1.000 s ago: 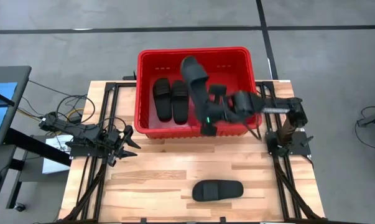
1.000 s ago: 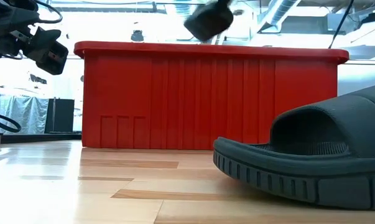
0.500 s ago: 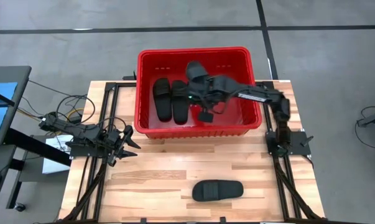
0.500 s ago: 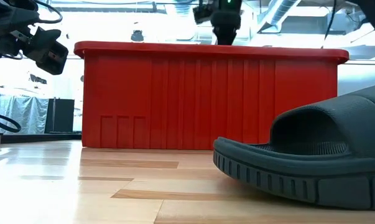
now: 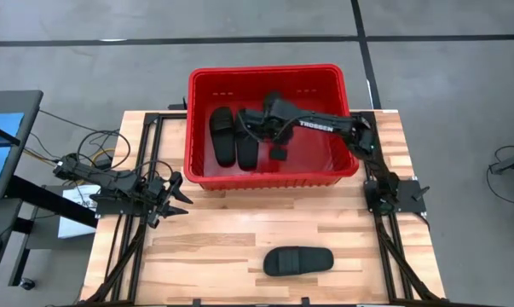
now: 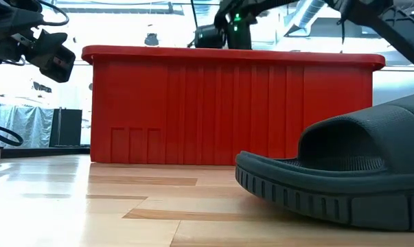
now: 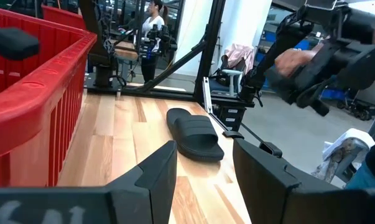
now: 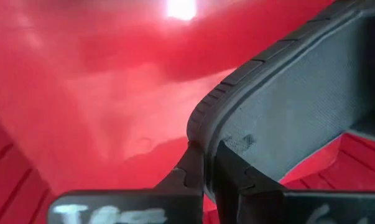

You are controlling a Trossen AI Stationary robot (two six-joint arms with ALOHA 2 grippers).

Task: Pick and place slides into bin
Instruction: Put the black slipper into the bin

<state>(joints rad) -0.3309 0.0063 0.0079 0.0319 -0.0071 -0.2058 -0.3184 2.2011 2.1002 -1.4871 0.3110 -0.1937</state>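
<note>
While the right arm is stretched across the red bin (image 5: 199, 128), the right gripper (image 5: 263, 119) is seen low inside it, just beside the two slides already lying there. In the right wrist view its fingers (image 8: 188, 174) are drawn nearly together on the thin edge of a black slide (image 8: 299, 99), whose ribbed rim and textured footbed fill the right part of that picture against the bin's red floor (image 8: 81, 93). From above, this gripped slide (image 5: 272, 104) is seen as a dark shape by the gripper, over the middle of the bin. A pair of slides (image 5: 233, 135) is laid side by side on the bin floor, toward its left half. Outside the bin, a fourth slide (image 5: 298, 261) is left on the wooden table (image 5: 214, 247), near the front edge and well apart from the bin; it is seen large in the low view (image 6: 344, 171) with the bin's solid red wall (image 6: 227, 110) behind it. The left gripper (image 5: 173, 198) is held off to the left of the table, beside the bin's front corner, its fingers (image 7: 155, 174) spread apart with nothing between them.
</note>
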